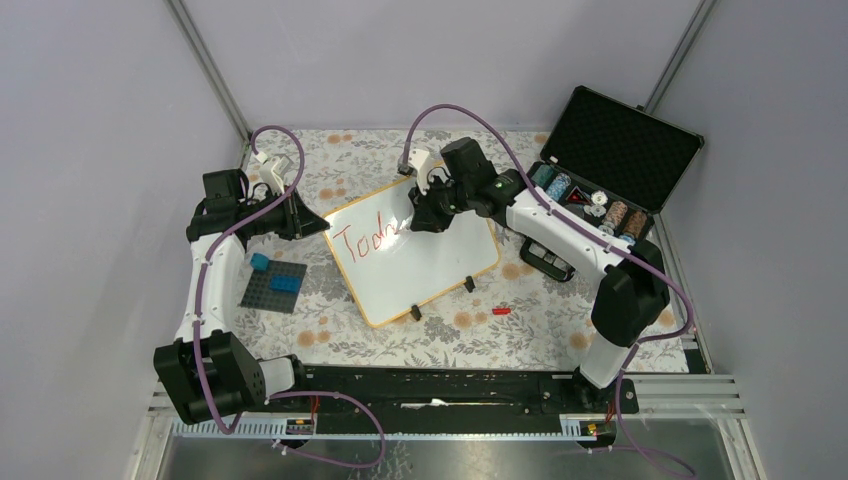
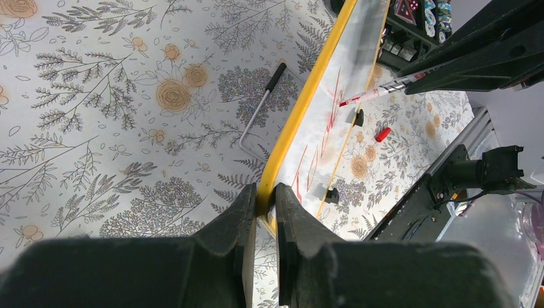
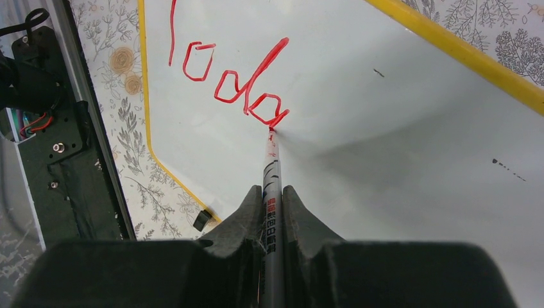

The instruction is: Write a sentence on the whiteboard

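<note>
The whiteboard (image 1: 430, 265) with an orange-yellow rim lies at the table's middle. Red writing reading "Toda" (image 1: 365, 240) runs across its upper left; it also shows in the right wrist view (image 3: 244, 83). My right gripper (image 3: 272, 192) is shut on a grey marker (image 3: 271, 186) whose red tip touches the board at the end of the last letter. The right gripper sits over the board's top part in the top view (image 1: 425, 215). My left gripper (image 2: 264, 196) is shut on the board's yellow rim (image 2: 301, 102) at its left corner (image 1: 315, 222).
A grey baseplate (image 1: 272, 287) with blue bricks lies left of the board. An open black case (image 1: 620, 150) with small items stands at the back right. A red marker cap (image 1: 501, 311) lies in front of the board. A metal rod (image 2: 260, 109) lies beside the rim.
</note>
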### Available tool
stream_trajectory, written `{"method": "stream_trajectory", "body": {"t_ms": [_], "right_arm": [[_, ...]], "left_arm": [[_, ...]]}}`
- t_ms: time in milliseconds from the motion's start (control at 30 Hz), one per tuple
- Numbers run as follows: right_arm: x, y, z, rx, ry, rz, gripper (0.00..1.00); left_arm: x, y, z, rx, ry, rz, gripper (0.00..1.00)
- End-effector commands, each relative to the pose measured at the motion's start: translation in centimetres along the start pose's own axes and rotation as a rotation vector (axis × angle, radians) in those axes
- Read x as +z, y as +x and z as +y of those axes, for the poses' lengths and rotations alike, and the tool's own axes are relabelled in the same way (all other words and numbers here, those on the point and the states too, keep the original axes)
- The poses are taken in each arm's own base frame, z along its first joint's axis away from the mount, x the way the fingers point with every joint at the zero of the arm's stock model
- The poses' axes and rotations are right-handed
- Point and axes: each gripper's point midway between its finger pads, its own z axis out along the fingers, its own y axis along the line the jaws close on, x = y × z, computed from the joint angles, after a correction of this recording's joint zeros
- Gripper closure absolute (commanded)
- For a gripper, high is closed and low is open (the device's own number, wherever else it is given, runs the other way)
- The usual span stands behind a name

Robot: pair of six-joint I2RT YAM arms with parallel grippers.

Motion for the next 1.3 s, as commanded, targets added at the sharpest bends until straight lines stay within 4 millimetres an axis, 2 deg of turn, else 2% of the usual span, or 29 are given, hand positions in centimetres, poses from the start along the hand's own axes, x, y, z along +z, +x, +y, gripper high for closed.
{"method": "stream_trajectory", "body": {"t_ms": [0,167,367,467,600,833,1267], "right_arm": [[-1.4,-0.5,-1.5,-0.054,0.087,-0.012,1.00],[-2.2,-1.2,-1.4,-0.060,0.089,-0.028,1.00],[-3.1,-2.7,-0.5,-0.069,0.060,-0.069,1.00],[-3.4,-3.2,-0.8,-0.076,0.078,-0.077,1.00],[-3.3,-3.6,-1.5,-0.072,0.095,-0.081,1.00],[-2.9,-4.8,-1.4,-0.062,0.080,-0.110,1.00],[-1.6,-3.5,-1.6,-0.044,0.057,-0.075,1.00]], "left_arm": [[-0.3,-0.3,-0.3,0.040,-0.008,-0.018,1.00],[-0.3,-0.3,-0.3,0.038,-0.008,-0.016,1.00],[-0.3,-0.3,-0.4,0.039,-0.004,-0.017,1.00],[-0.3,-0.3,-0.4,0.039,-0.004,-0.018,1.00],[-0.3,-0.3,-0.4,0.037,-0.002,-0.017,1.00],[-0.3,-0.3,-0.4,0.039,-0.004,-0.017,1.00],[-0.2,-0.3,-0.3,0.035,-0.003,-0.015,1.00]]}}
